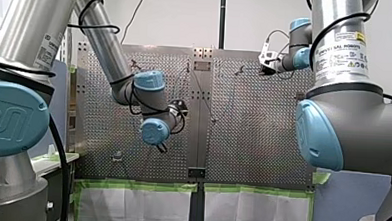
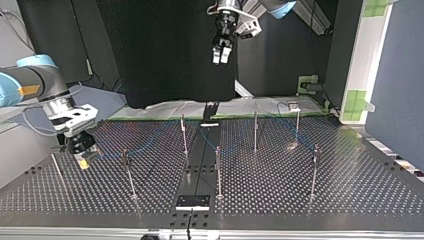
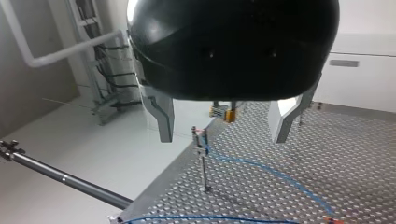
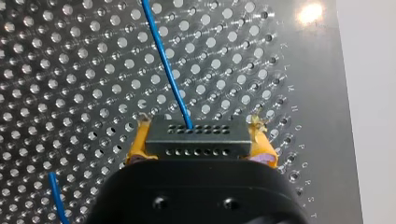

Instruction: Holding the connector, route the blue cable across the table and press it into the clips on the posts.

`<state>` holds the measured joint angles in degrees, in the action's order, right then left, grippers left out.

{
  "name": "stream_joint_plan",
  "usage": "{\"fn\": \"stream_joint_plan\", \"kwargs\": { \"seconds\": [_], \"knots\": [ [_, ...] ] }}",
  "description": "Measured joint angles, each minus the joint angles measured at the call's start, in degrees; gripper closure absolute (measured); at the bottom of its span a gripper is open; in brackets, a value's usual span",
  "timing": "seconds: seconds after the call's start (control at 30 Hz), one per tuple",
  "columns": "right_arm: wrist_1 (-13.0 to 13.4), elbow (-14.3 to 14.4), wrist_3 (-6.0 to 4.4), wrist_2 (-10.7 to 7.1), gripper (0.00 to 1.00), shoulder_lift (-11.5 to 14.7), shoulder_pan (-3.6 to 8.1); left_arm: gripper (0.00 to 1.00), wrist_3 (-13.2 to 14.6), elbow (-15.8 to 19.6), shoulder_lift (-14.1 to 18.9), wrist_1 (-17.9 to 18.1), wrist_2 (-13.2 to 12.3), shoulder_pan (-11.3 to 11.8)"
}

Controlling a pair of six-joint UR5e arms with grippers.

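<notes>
My right gripper [image 4: 198,156] is shut on a black connector [image 4: 196,133], held between its yellow pads [image 4: 136,147] just above the perforated table [image 4: 70,70]. A blue cable [image 4: 166,60] leaves the connector and runs across the plate. In the top view this gripper [image 2: 82,156] sits low at the left, beside a thin post [image 2: 129,172]. My left gripper [image 3: 224,135] hangs open with nothing between its fingers [image 3: 161,119], high above the table [image 2: 222,52]. Ahead of it a post with a clip [image 3: 201,142] carries the blue cable [image 3: 275,173].
Several thin posts [image 2: 255,131] stand across the plate, one [image 2: 217,170] beside the black centre strip [image 2: 200,165]. Green tape [image 1: 130,185] edges the table. A dark pole [image 3: 65,179] juts out beside the table's corner.
</notes>
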<state>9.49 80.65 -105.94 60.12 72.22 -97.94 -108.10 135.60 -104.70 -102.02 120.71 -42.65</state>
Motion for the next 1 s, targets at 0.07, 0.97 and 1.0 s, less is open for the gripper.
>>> {"fn": "stream_joint_plan", "kwargs": {
  "seconds": [0.07, 0.97, 1.0],
  "knots": [
    [0.02, 0.00, 0.01, 0.04, 1.00, 0.00, -0.05, 0.00, 0.00, 1.08, 0.00, 0.03, 0.00, 0.00],
    [0.01, 0.00, 0.10, 0.00, 1.00, 0.00, -0.46, 0.00, 0.00, 7.99, 0.00, 0.05, 0.00, 0.00],
    [0.01, -0.01, 0.10, 0.00, 1.00, 0.00, -0.46, 0.00, 0.00, 7.99, 0.00, 0.05, 0.00, 0.00]
  ]
}}
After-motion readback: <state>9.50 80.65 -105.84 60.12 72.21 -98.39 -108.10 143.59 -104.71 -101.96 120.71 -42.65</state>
